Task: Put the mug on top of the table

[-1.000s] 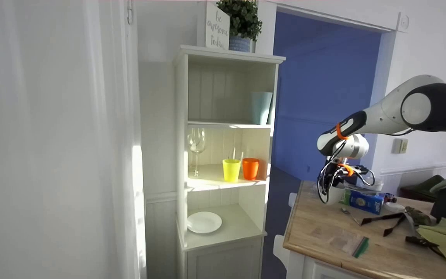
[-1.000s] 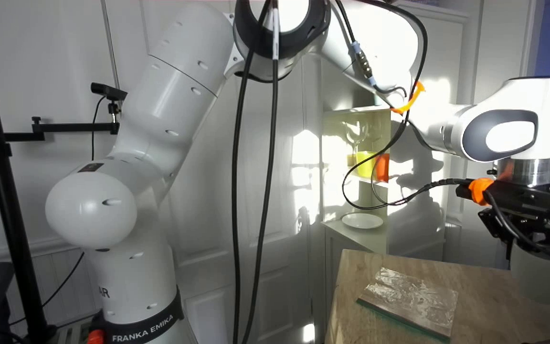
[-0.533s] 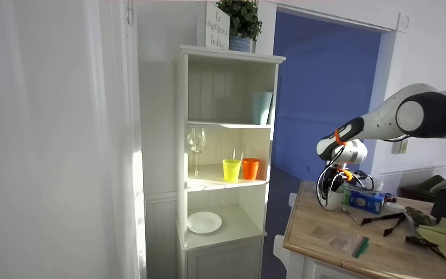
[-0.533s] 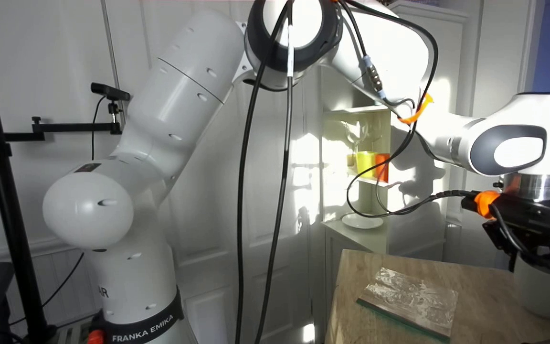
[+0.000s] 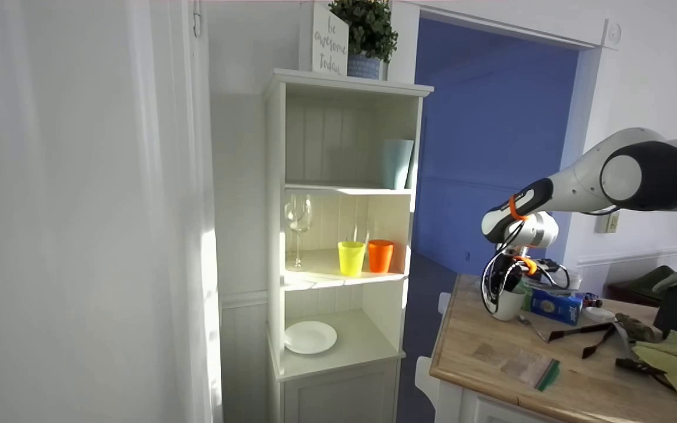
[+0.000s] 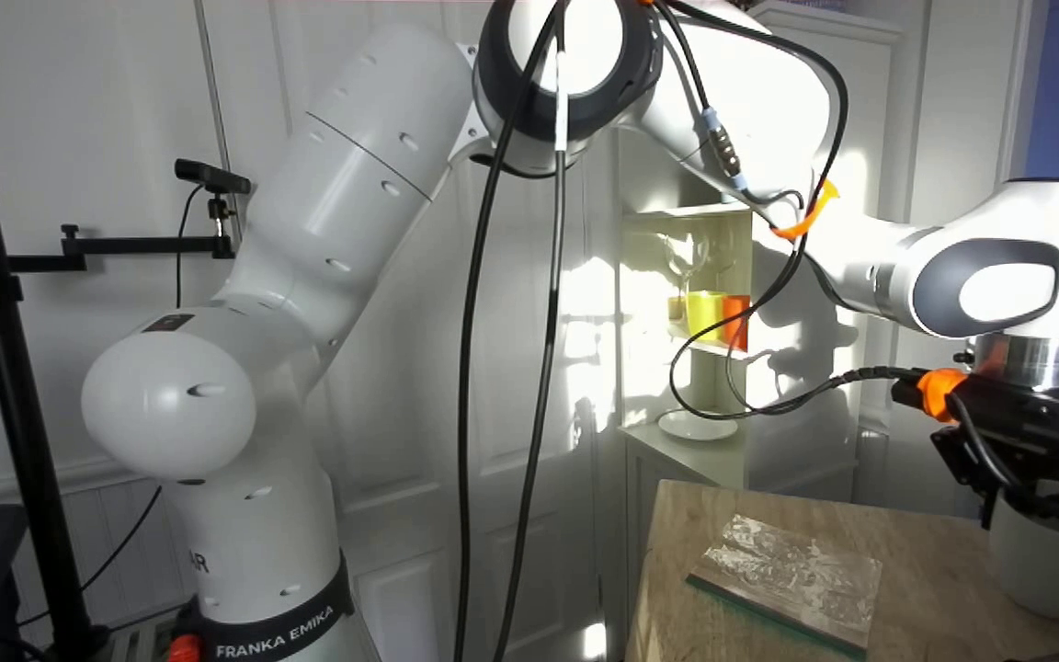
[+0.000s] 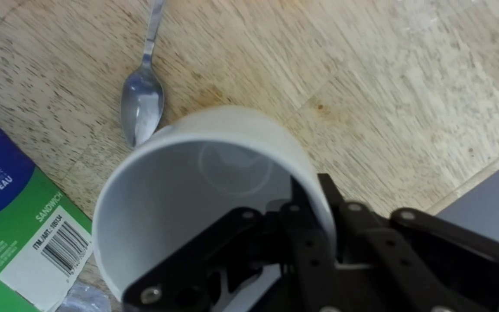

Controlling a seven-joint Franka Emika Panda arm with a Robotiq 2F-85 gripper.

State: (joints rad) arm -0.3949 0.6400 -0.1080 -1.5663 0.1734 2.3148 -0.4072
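The white mug stands upright at the far end of the pale wood table, seemingly resting on it. It also shows at the right edge of an exterior view. In the wrist view I look down into the mug, over the wood top. My gripper is shut on the mug's wall, with one finger inside and one outside. In an exterior view cables partly cover the gripper. The mug's handle is not visible.
A spoon lies right beside the mug. A blue and green box stands close by. A plastic bag, dark utensils and a green cloth lie on the table. The white cabinet holds yellow and orange cups.
Over the first half second the arm came down and lowered the mug to the tabletop. Since then the arm and mug have shifted only very slightly.
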